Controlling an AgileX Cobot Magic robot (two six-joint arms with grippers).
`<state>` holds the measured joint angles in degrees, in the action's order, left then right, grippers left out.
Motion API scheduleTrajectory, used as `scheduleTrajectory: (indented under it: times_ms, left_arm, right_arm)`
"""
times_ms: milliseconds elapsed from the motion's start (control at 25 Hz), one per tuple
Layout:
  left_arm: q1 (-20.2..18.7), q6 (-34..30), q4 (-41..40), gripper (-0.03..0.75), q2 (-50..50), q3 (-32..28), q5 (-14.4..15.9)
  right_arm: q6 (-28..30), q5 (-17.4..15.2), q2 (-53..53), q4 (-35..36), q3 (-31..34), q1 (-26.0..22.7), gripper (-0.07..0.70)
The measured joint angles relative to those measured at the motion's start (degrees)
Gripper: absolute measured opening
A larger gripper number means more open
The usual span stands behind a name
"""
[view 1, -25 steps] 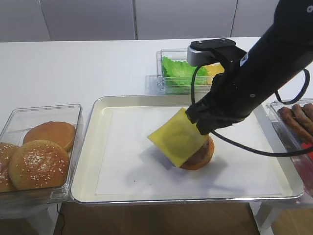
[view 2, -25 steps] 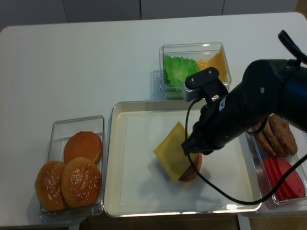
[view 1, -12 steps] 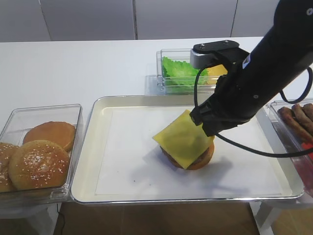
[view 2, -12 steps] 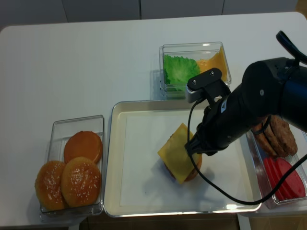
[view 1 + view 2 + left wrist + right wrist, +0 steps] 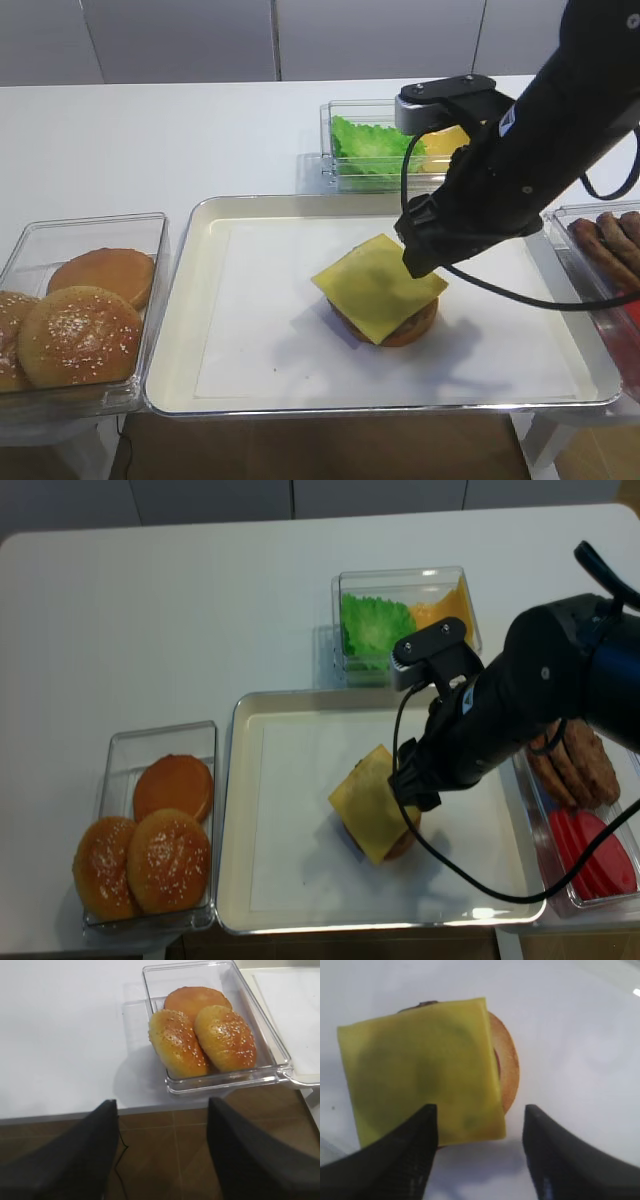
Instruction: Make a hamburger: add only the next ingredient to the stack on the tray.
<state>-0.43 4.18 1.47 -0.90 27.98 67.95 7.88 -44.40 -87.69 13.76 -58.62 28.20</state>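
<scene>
white table point(image 5: 150, 140) | grey panelled wall point(image 5: 180, 40) | brown floor point(image 5: 165, 1160) (tiled)

The right arm reaches in from the upper right of the overhead views to mid-frame, wrist bent downward. The right gripper point(image 5: 479, 1125) hangs with fingers spread, holding nothing. The left gripper point(image 5: 162, 1147) likewise stands spread.
</scene>
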Motion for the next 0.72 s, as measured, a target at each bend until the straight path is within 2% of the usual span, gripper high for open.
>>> scheduleTrajectory:
  times_ms: [160,360,520,720]
  left_arm:
    - [0.0,0.0,0.0,0.422,0.0,0.0,0.0]
    - [0.0,0.0,0.0,0.422,0.0,0.0,0.0]
    - [0.0,0.0,0.0,0.422,0.0,0.0,0.0]
    - [0.0,0.0,0.0,0.422,0.0,0.0,0.0]
  right_arm:
    - [-3.8,-1.8,1.1,-5.8,-1.3,0.0,0.512]
    - [-7.3,-8.1,1.6,-12.2,-3.4,-1.6,0.507]
    - [-6.4,-11.0,1.6,-10.9,-3.6,-8.9,0.477]
    - [-3.6,-12.3,3.8,-7.2,-3.6,-19.4,0.462]
